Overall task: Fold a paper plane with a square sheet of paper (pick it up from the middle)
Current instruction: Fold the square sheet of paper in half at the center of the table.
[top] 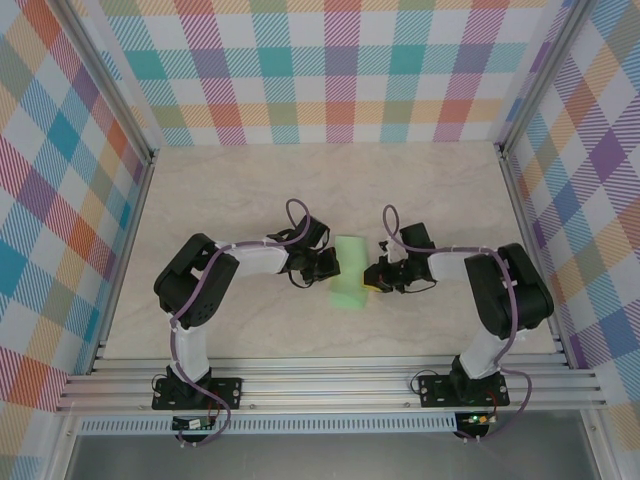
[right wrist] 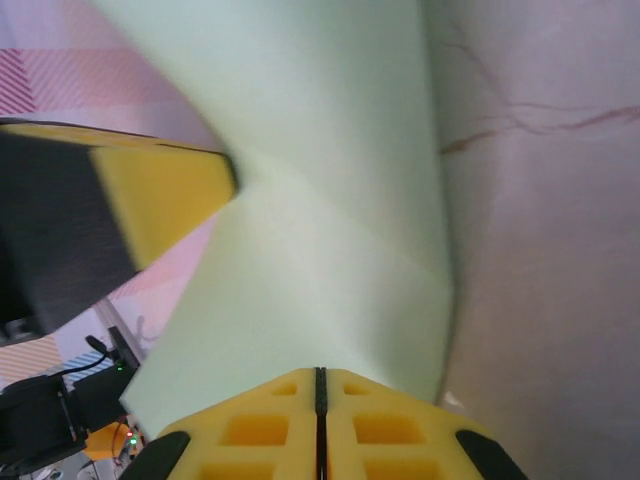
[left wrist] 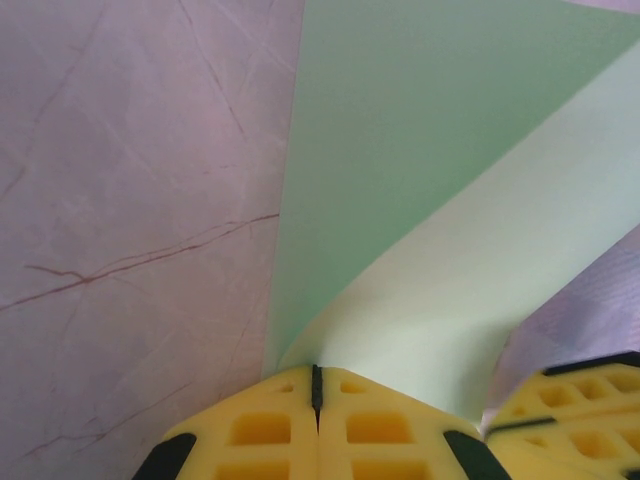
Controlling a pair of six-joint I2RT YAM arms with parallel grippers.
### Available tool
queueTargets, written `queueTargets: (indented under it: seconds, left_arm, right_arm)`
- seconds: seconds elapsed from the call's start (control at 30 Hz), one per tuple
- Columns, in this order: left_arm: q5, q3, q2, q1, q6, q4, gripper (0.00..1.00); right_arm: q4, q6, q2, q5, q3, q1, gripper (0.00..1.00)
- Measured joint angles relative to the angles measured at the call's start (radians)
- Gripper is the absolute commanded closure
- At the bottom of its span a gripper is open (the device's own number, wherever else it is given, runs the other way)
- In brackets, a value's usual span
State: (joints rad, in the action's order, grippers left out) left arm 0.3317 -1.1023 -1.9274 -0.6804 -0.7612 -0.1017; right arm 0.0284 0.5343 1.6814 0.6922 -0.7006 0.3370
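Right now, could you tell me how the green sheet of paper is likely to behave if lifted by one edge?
The sheet of paper is probably floppy: it curves between the left gripper and the right gripper, both pinching it. It likely creases easily, given the fold line in the right wrist view. Being thin, it should be light.

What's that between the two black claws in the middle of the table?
A pale-green sheet of paper, partly folded, spans the gap between the left gripper and right gripper. The top view shows it, each gripper pinching one edge.
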Motion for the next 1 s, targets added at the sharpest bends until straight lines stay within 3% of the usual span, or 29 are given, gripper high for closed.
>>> queueTargets:
  seconds: [0.17,0.73,1.0]
  left_arm:
    - [0.0,0.0,0.0,0.0,0.0,0.0,1.0]
    - [0.0,0.0,0.0,0.0,0.0,0.0,1.0]
    - [0.0,0.0,0.0,0.0,0.001,0.0,1.0]
  right_arm:
    - [-0.033,0.009,-0.051,0.026,0.017,0.0,0.91]
    - [-0.026,-0.031,0.015,0.031,0.068,0.005,0.92]
    - [0.025,-0.037,-0.089,0.016,0.063,0.026,0.92]
